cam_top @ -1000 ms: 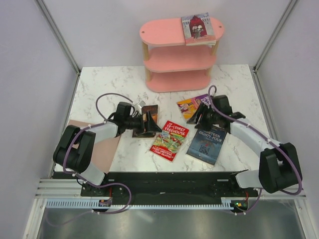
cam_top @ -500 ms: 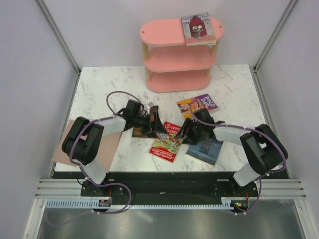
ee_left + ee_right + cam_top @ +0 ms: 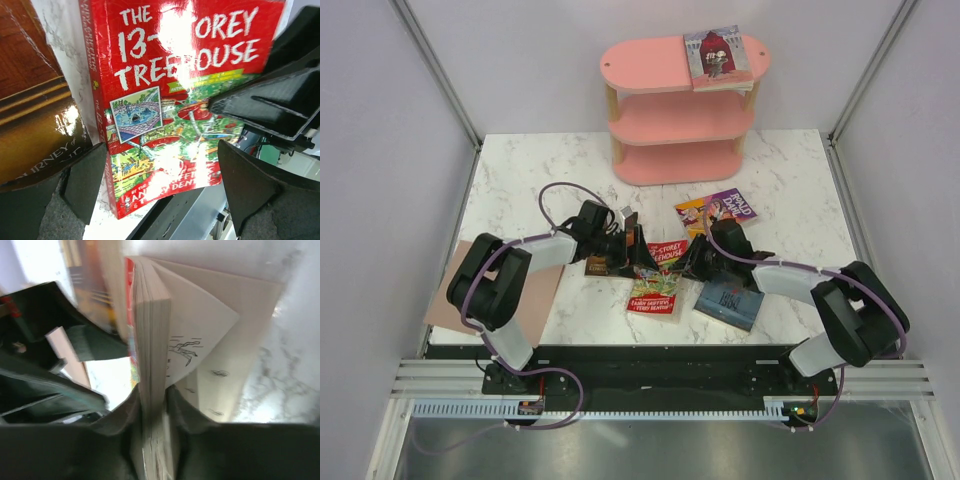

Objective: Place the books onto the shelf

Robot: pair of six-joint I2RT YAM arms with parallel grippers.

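Marble [image 3: 520, 170] with grey veins tops the table between pale walls. From above, we see the red Treehouse book [image 3: 658, 290] on it, well in front of the pink shelf [image 3: 675, 110]. Just left of that red book lies a dark brown book [image 3: 605, 262] and just right a dark blue book [image 3: 730, 300]. Behind it is a purple-yellow book [image 3: 715, 212] lettered "ROALD DAHL". A grey-pink book [image 3: 717, 55] rests on the shelf's top board. The left gripper [image 3: 638, 250] and right gripper [image 3: 690, 262] are at the red book's left and right sides.

Through the left wrist camera we read "THE 13-STOREY TREEHOUSE" in white on glossy red, above a cartoon panel. The brown cover beside it shows "JOURNEY of". Its fingers [image 3: 85, 180] stand wide apart, gripping nothing.

Through the right wrist camera, fingers [image 3: 120, 425] pinch the red book's page edge. One leaf fans open, showing faint line sketches.
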